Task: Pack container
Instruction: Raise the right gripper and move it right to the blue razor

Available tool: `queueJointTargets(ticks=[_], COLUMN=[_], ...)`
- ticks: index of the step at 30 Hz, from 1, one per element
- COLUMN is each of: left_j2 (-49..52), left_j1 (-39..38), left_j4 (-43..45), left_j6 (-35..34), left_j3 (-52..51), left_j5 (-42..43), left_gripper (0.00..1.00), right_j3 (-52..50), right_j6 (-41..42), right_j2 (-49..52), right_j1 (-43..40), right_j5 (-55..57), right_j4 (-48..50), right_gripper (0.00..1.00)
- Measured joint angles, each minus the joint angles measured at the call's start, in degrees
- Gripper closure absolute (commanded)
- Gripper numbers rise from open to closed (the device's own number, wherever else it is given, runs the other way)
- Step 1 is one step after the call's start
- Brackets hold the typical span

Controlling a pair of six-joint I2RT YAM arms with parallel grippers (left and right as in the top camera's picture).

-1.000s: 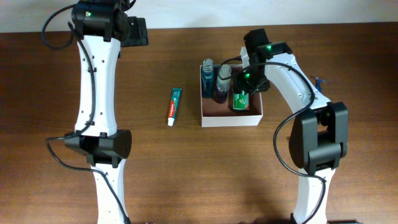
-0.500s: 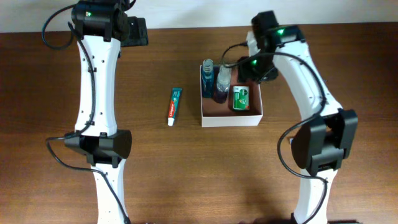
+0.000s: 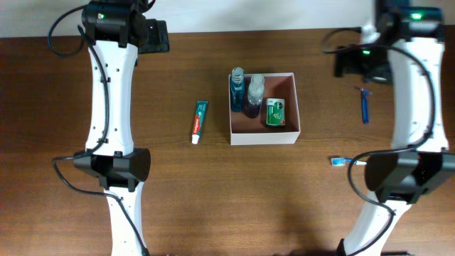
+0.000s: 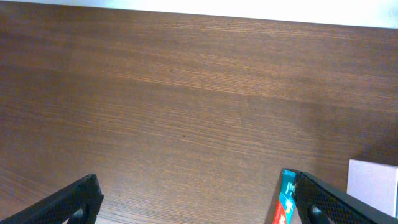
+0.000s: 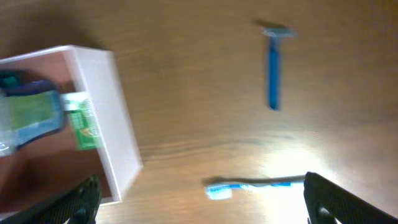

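The container (image 3: 263,137) is a square white-walled box at the table's middle. It holds two blue bottles (image 3: 237,89) and a green-and-white packet (image 3: 276,112). My right gripper (image 3: 353,64) is open and empty, up and to the right of the box, near a blue razor (image 3: 365,104). The right wrist view shows the box wall (image 5: 118,124), the packet (image 5: 84,121), the razor (image 5: 273,68) and a toothbrush (image 5: 249,185) between its open fingers (image 5: 323,202). My left gripper (image 3: 158,37) is open and empty at the far left, and its wrist view shows the toothpaste tube (image 4: 286,199).
A toothpaste tube (image 3: 199,121) lies left of the box. A blue-and-white toothbrush (image 3: 348,161) lies right of and below it. The table's far edge runs just behind both grippers.
My right gripper has left the green packet in the container and swung up and away to the far right. The left arm has not moved.
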Motion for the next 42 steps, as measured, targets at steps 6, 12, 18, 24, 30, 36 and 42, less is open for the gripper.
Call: queueJointTargets(ticks=[6, 12, 18, 24, 30, 36, 42], left_j2=[0.0, 0.0, 0.0, 0.0, 0.0, 0.0, 0.0], left_j1=[0.0, 0.0, 0.0, 0.0, 0.0, 0.0, 0.0], left_j4=[0.0, 0.0, 0.0, 0.0, 0.0, 0.0, 0.0], left_j6=[0.0, 0.0, 0.0, 0.0, 0.0, 0.0, 0.0], left_j3=[0.0, 0.0, 0.0, 0.0, 0.0, 0.0, 0.0], left_j5=[0.0, 0.0, 0.0, 0.0, 0.0, 0.0, 0.0], left_gripper=[0.01, 0.01, 0.01, 0.01, 0.01, 0.01, 0.01], right_j3=[0.0, -3.1, -9.2, -16.3, -25.4, -32.4, -36.2], right_j6=[0.0, -1.9, -5.4, -8.5, -10.8, -12.9, -13.7], right_j2=[0.0, 0.0, 0.1, 0.5, 0.6, 0.8, 0.9], right_j1=[-6.6, -10.8, -12.8, -13.0, -12.9, -12.9, -12.9], right_j5=[0.6, 0.9, 1.0, 0.7, -0.5, -1.7, -2.3], right_j4=[-2.3, -0.4, 5.8, 14.3, 24.1, 32.0, 37.6], right_gripper=[0.01, 0.01, 0.01, 0.01, 0.03, 0.03, 0.03])
